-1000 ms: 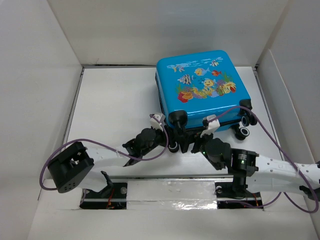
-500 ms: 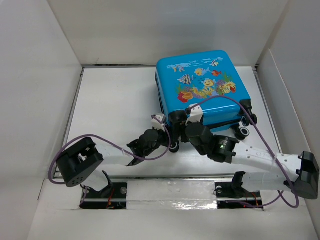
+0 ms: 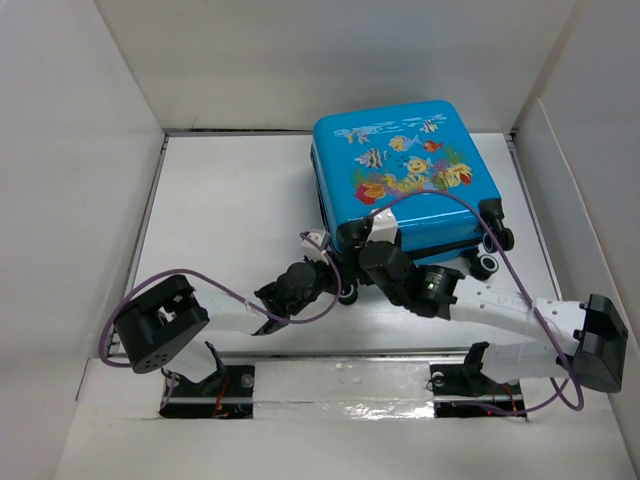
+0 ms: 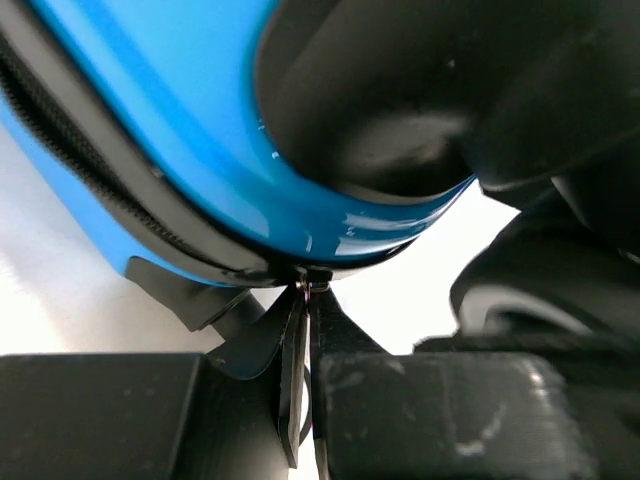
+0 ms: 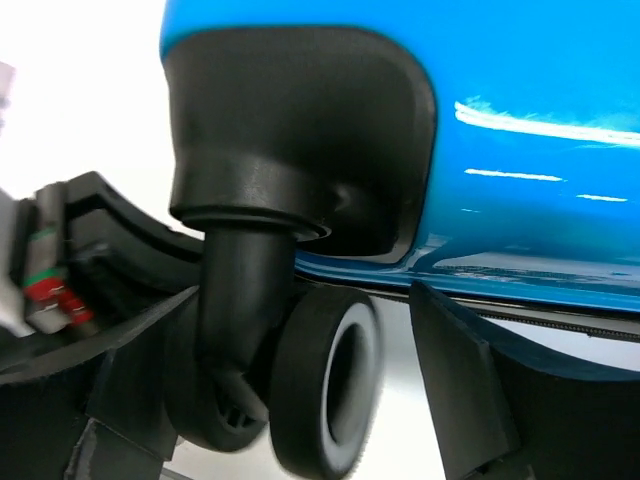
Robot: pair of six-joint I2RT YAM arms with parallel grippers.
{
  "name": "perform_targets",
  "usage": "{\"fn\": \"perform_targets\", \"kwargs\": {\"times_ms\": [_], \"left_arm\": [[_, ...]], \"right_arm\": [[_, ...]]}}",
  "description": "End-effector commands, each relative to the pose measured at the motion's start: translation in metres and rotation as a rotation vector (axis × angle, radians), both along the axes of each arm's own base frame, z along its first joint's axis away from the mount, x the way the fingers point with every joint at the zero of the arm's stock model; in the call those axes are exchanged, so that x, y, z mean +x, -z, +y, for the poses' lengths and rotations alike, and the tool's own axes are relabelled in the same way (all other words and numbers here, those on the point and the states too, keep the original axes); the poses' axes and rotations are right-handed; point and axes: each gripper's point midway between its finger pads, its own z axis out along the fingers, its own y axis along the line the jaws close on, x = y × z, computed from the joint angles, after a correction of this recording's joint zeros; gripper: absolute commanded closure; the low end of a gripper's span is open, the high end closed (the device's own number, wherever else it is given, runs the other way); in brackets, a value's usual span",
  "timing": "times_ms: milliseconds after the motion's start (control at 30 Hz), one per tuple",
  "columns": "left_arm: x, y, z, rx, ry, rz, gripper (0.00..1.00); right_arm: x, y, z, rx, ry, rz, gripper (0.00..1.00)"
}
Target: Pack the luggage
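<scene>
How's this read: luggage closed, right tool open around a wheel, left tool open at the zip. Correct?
No: the left tool is shut, jaws pressed together at the zip of the luggage, as the left wrist view shows. The rest stands: luggage closed, right tool open around a wheel.

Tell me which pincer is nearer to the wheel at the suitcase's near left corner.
Right. The right pincer stands open astride that wheel, one finger on each side. The left pincer is shut at the zipper seam of the luggage, just beside that corner.
</scene>
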Motion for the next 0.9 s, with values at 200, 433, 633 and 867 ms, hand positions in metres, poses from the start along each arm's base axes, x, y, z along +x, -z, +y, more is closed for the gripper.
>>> {"fn": "perform_targets", "kwargs": {"times_ms": [200,433,633,867], "left_arm": [[0.022,-0.033,0.044,-0.042,-0.208,-0.118,1.00],[0.026,-0.013,0.088,0.120,-0.362,-0.094,1.00],[0.048,-0.020,0.119,0.114,-0.450,-0.083,1.00],[0.112,-0.045,0.129,0.055,-0.523,-0.109,1.00]], "right_arm": [[0.019,-0.004,-0.020,-0.069,0.098,-0.006,0.91],[0.009,-0.014,-0.033,-0.014,0.070,-0.047,1.00],[-0.004,-0.010,-0.024,0.015,-0.035,-0.022,1.00],[-0.021,-0.023,0.015,0.086,-0.197,-0.043,1.00]]}}
